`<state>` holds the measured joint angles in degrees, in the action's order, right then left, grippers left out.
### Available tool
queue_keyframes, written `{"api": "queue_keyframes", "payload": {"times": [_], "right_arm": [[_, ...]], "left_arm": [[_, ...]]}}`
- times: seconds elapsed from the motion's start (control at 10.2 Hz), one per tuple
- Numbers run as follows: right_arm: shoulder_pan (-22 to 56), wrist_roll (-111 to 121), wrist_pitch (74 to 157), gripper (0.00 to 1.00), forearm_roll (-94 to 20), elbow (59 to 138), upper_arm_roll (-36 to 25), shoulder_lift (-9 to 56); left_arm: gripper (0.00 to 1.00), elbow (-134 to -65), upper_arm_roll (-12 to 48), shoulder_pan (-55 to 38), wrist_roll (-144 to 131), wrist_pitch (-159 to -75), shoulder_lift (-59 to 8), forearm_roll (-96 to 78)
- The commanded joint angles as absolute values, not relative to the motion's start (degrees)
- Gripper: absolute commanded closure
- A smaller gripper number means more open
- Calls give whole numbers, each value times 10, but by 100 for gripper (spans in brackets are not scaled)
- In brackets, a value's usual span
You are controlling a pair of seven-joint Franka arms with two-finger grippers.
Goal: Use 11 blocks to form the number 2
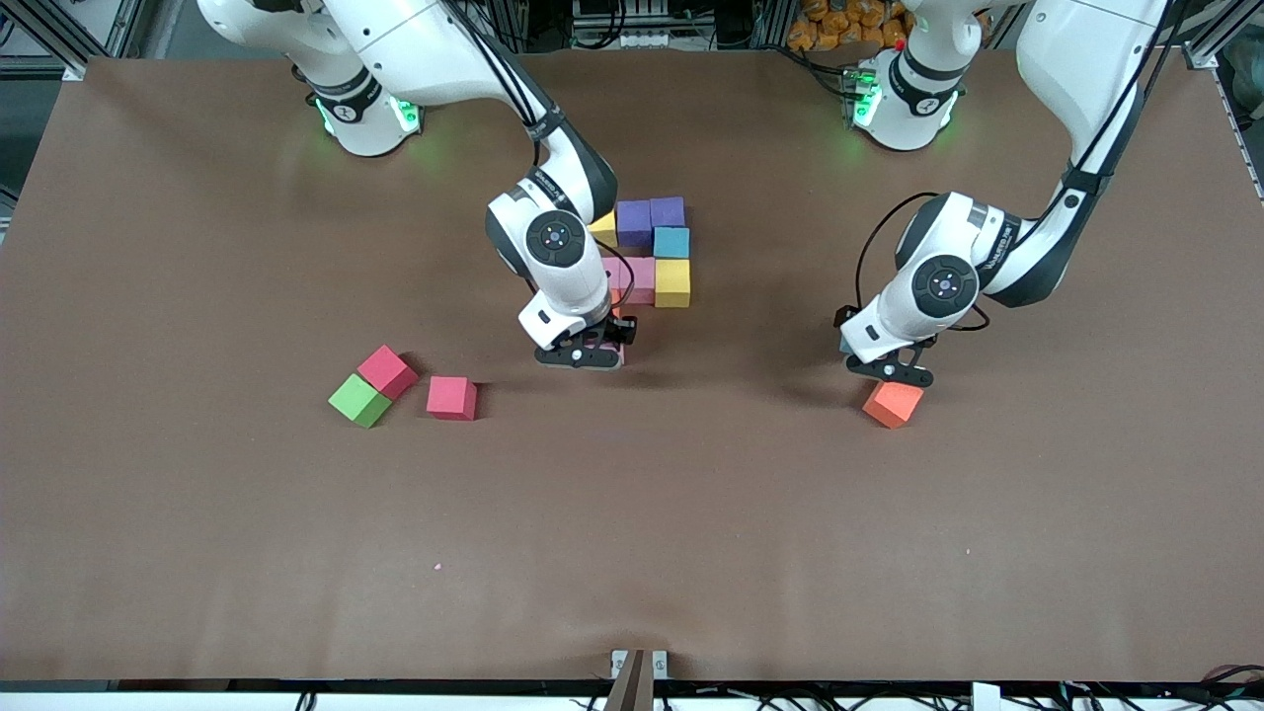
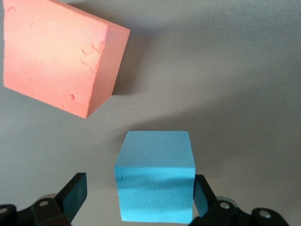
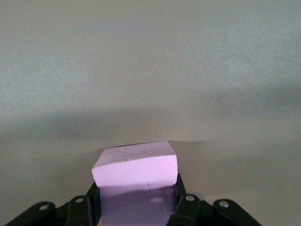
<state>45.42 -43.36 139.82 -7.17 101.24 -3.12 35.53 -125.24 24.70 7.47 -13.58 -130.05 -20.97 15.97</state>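
No readable writing or brand marks on anything in view except the lettering on the arms near the wrists. Nearest the front camera on the brown counter (image 1: pixel 197 553): a green cube (image 1: pixel 357 400) touching a red block (image 1: pixel 386 370), a pink block (image 1: pixel 452 397) just beside them toward the right arm's end, and an orange block (image 1: pixel 893 403) toward the left arm's end. The left gripper (image 1: pixel 887 371) hangs low, right by the orange block, jaws spread wide, gripping nothing. The left wrist view shows a light blue block (image 2: pixel 156 181) sitting between the open fingers (image 2: pixel 75 193), one finger close against its side, the other apart, with the orange block just beside it; the front view hides most of that blue block under the wrist. The right gripper (image 1: pixel 585 354) is low over the counter at the near edge of the cluster, clamped on a pale pink block (image 3: pixel 135 175); the right wrist view shows it pinched between the jaws, while the front view shows barely a sliver. Farther from the camera sits the built cluster: a yellow block (image 1: pixel 672 282) beside a pink one (image 1: pixel 638 279), a light blue block (image 1: pixel 671 242) next, then two purple blocks (image 1: pixel 650 217) side by side, with another yellow block (image 1: pixel 605 228) half hidden by the right arm.
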Motion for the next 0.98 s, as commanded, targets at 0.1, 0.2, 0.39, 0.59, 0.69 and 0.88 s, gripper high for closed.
{"api": "queue_keyframes", "payload": {"times": [0.1, 0.2, 0.39, 0.59, 0.69, 0.88], "right_arm": [[464, -450, 1390, 75, -61, 998, -40, 364], [464, -450, 1390, 75, -60, 998, -41, 367], [465, -450, 1391, 75, -60, 994, -40, 374], [465, -450, 1391, 75, -57, 994, -40, 374], [465, -450, 1391, 75, -51, 994, -40, 374], [465, -449, 1390, 75, -41, 994, -42, 374]], "left_arm": [[0, -1266, 255, 79, -140, -1307, -198, 150], [1, -1267, 255, 79, -140, -1307, -198, 149], [13, -1266, 254, 79, -140, -1306, -199, 149], [17, -1264, 255, 79, -140, -1307, -207, 148], [21, -1264, 255, 79, -140, -1307, -209, 148], [27, -1260, 254, 79, -140, -1307, -213, 140]]}}
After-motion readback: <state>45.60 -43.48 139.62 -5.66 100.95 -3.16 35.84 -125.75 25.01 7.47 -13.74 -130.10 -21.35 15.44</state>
